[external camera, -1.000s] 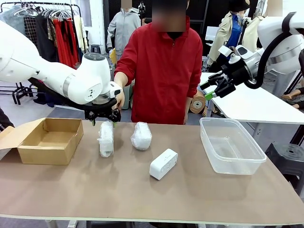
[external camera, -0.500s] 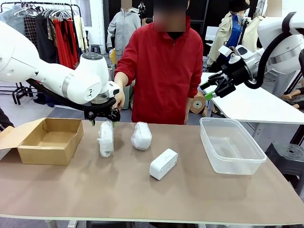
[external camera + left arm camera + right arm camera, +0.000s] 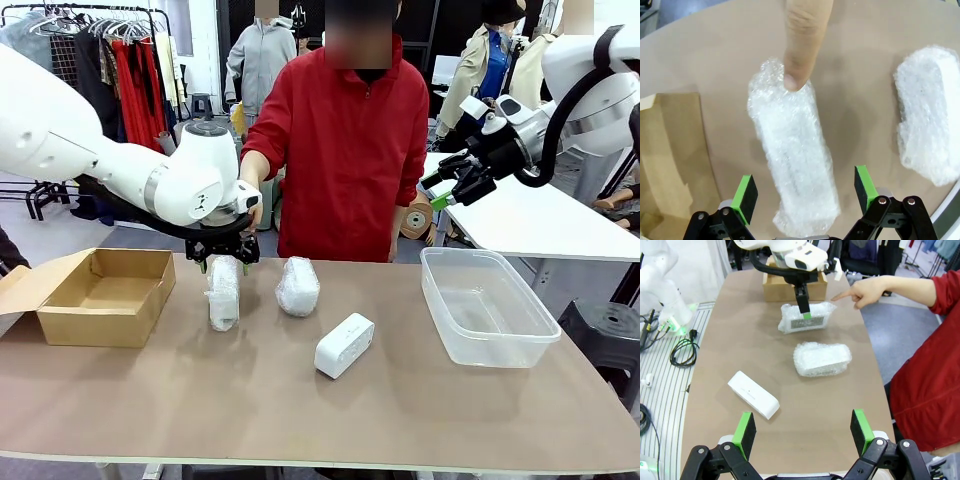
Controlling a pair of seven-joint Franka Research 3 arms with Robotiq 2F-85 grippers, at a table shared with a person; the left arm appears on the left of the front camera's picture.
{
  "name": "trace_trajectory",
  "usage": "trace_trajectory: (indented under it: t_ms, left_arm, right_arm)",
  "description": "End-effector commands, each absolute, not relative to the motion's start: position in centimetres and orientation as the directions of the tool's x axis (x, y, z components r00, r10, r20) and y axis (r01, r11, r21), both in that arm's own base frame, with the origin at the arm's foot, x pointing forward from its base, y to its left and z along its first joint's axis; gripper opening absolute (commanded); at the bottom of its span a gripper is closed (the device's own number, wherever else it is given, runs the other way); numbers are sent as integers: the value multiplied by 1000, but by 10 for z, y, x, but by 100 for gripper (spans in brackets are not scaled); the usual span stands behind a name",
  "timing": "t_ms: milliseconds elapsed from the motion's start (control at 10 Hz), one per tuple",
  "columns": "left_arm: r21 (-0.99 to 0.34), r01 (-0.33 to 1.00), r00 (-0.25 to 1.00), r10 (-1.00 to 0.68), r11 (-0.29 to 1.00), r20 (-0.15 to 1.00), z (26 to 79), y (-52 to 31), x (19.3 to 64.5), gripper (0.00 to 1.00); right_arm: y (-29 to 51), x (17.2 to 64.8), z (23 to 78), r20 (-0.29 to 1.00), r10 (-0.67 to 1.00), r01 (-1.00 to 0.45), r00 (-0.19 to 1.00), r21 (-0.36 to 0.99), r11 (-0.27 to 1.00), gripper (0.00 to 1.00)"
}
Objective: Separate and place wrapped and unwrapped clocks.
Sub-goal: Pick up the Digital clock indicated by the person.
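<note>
Two wrapped clocks lie on the brown table at the far side. The left wrapped clock [image 3: 223, 292] [image 3: 792, 165] [image 3: 806, 318] sits directly under my left gripper [image 3: 224, 262] [image 3: 803, 175], which hovers open with one green pad on each side of the lump. A person's finger [image 3: 802, 45] points at its far end. The other wrapped clock [image 3: 297, 286] [image 3: 930, 135] [image 3: 821, 359] lies just to its right. The bare white clock [image 3: 344, 345] [image 3: 753, 394] rests nearer the table's middle. My right gripper [image 3: 437, 190] [image 3: 802, 427] hangs open and empty, high above the table's right side.
An open cardboard box [image 3: 95, 295] [image 3: 670, 165] stands at the table's left end. A clear plastic bin [image 3: 485, 305] stands at the right end. The person in a red jacket [image 3: 345, 150] stands at the far edge, one hand [image 3: 865, 290] pointing.
My left arm has shifted a little to the right and down, so its gripper sits closer over the left wrapped clock. The right arm has not moved.
</note>
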State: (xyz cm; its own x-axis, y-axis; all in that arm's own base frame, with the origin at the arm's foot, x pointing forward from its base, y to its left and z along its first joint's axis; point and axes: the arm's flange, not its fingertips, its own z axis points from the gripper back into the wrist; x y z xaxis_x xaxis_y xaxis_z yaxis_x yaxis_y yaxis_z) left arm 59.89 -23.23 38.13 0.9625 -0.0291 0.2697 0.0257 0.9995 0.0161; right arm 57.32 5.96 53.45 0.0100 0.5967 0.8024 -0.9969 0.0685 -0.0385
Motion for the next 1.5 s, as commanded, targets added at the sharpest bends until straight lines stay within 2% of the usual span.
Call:
trace_trajectory:
  t_ms: [0, 200, 600, 700, 800, 1200, 1300, 1400]
  left_arm:
    - [36, -64, 967, 53, 997, 249, 379, -240, 614, 100]
    - [48, -114, 971, 101, 992, 218, 369, -239, 618, 100]
    - [28, -126, 982, 121, 992, 143, 349, -241, 620, 100]
    - [32, -126, 984, 120, 992, 133, 345, -240, 620, 100]
    - [42, -121, 980, 112, 992, 165, 342, -237, 619, 96]
    - [60, -130, 980, 119, 990, 157, 341, -236, 618, 16]
    - [65, -123, 981, 111, 990, 159, 342, -236, 618, 0]
    - [67, -119, 981, 107, 991, 161, 343, -236, 617, 0]
  right_arm:
    - [60, 573, 536, 803, 597, -997, 8, -41, 68, 100]
    - [60, 573, 536, 803, 597, -997, 8, -41, 68, 100]
    - [60, 573, 536, 803, 597, -997, 8, -41, 68, 100]
    - [60, 573, 536, 803, 597, -997, 8, -41, 68, 100]
    - [60, 573, 536, 803, 597, -997, 8, -41, 68, 100]
    - [60, 573, 536, 803, 597, -997, 8, -41, 68, 100]
    - [60, 573, 536, 803, 597, -997, 8, -41, 68, 100]
    - [60, 573, 536, 803, 597, -997, 8, -41, 68, 100]
